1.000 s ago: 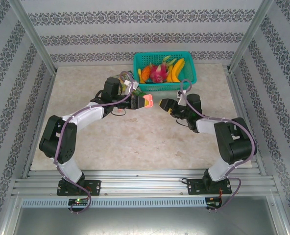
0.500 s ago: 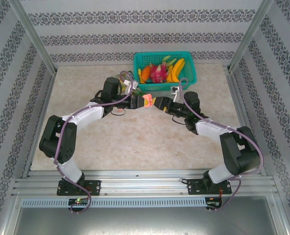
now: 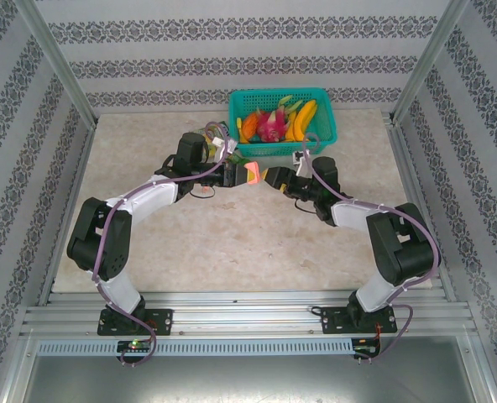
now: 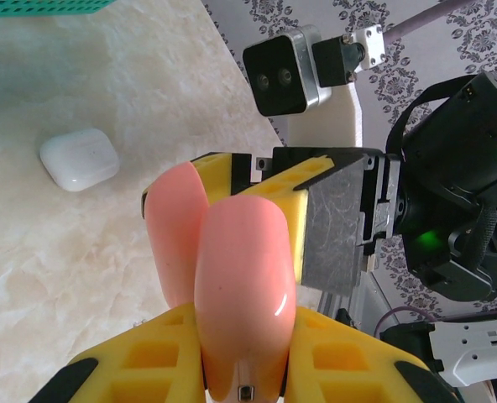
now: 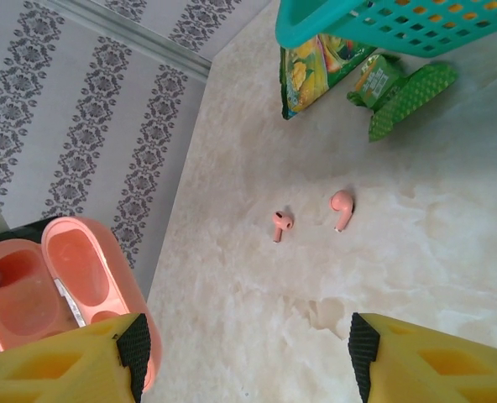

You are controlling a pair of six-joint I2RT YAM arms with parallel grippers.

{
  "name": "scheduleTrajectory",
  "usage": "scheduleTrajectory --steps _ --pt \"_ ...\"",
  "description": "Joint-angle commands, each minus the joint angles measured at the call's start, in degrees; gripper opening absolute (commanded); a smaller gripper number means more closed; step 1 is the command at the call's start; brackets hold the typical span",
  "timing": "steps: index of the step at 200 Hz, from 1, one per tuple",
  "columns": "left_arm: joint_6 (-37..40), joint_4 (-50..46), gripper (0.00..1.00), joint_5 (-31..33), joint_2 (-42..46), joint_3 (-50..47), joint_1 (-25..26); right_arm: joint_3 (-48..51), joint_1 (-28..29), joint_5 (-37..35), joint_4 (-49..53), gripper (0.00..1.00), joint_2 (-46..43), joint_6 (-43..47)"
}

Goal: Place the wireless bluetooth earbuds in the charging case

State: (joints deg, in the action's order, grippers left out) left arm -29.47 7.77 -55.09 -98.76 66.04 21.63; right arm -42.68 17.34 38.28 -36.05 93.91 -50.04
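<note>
Marble tabletop [image 3: 232,248]. Left gripper [image 4: 247,361] pinches open pink charging case [image 4: 240,269]; right gripper [image 5: 244,340], spread, empty, crowds it. Bump could twist case loose.

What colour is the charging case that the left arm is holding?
The charging case is pink, clearest in the left wrist view.

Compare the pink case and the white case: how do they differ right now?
Colour: the pink case against the white case. The pink case is clamped in the left gripper, off the table; the white case lies on it. The pink case's lid stands open; the white case is shut. Both are small, rounded pebble shapes.
</note>
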Motion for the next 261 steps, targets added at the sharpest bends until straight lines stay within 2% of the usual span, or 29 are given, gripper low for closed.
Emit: scheduleTrajectory --steps 1,59,95,261 --pt "1.08 1.05 0.07 -1.22 1.55 1.73 -0.58 0.1 -0.93 1.53 -2.84 0.66 -1.61 -0.05" --pt "0.63 1.8 0.07 -2.43 1.03 2.26 -0.84 0.75 -3.81 10.88 -6.48 0.65 -2.42 -0.81" --pt "-2.42 6.04 0.07 -3.43 0.41 2.16 -1.24 -1.0 -3.48 15.98 -10.36 0.58 0.33 -3.14" --pt "-5.15 9.7 0.07 -3.36 -0.09 0.99 -1.15 -5.27 0.22 14.21 -11.85 0.45 4.66 -5.56"
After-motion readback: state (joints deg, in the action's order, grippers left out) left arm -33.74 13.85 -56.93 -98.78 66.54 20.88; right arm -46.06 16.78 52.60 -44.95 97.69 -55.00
